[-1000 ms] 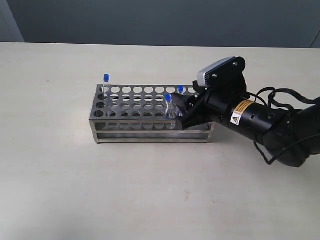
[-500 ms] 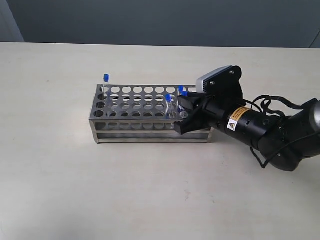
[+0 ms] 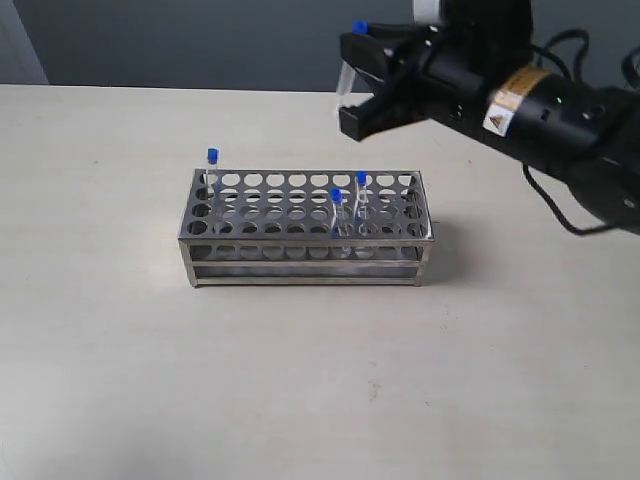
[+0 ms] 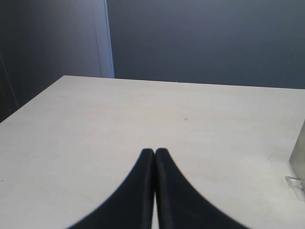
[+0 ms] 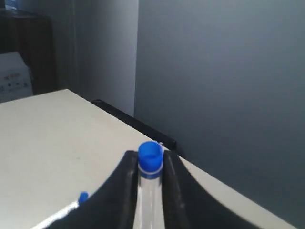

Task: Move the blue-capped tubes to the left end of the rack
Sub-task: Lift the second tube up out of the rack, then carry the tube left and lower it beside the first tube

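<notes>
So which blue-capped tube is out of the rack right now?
The tube clamped in the right gripper, held high above the rack. The other three stand in its holes: one at the left end, two toward the right.

left claw (image 4: 155,151) | tips pressed together | above pale table (image 4: 119,109) | grey wall (image 4: 205,43) behind

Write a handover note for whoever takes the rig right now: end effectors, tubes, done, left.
Right end effector: shut on a blue-capped tube, held high, clear of the rack.
Left end effector: shut, empty, low over the table.
In the rack: corner tube at the left end; front tube and back tube right of the middle.
Done: one tube at the left end, one picked up.
Left: seat the held tube at the left end, then move the other two.
</notes>
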`<state>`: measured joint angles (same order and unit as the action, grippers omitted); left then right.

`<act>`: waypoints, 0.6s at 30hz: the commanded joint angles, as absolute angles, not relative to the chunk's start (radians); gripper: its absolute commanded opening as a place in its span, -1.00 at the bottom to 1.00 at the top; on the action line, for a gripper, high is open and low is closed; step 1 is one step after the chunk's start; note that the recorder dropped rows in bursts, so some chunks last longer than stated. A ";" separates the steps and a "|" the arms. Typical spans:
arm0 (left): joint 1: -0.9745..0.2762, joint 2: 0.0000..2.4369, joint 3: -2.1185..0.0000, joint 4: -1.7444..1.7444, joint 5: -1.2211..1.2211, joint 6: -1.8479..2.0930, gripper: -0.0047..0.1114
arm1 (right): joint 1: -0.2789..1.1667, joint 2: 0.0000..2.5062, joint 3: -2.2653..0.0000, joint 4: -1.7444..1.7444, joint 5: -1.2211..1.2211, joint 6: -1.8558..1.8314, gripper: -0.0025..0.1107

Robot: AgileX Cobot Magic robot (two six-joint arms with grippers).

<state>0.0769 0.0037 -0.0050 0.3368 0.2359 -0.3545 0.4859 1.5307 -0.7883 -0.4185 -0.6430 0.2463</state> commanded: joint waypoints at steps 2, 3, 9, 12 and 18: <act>0.070 0.000 -0.002 0.333 0.233 -0.355 -0.91 | 0.544 1.699 -0.999 -0.674 -0.615 0.465 -0.97; 0.070 0.000 -0.002 0.333 0.233 -0.355 -0.91 | 0.570 1.768 -1.065 -0.715 -0.615 0.502 -0.97; 0.070 0.000 -0.002 0.333 0.233 -0.357 -0.91 | 0.632 1.941 -1.186 -0.735 -0.613 0.509 -0.97; 0.070 0.000 -0.002 0.333 0.233 -0.357 -0.91 | 0.642 1.993 -1.225 -0.742 -0.610 0.532 -0.97; 0.070 0.000 -0.002 0.333 0.233 -0.357 -0.91 | 0.651 2.019 -1.239 -0.762 -0.586 0.552 -0.97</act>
<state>0.0769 0.0037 -0.0050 0.3368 0.2359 -0.3545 0.6481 2.0203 -1.2296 -0.7521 -0.6006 0.5420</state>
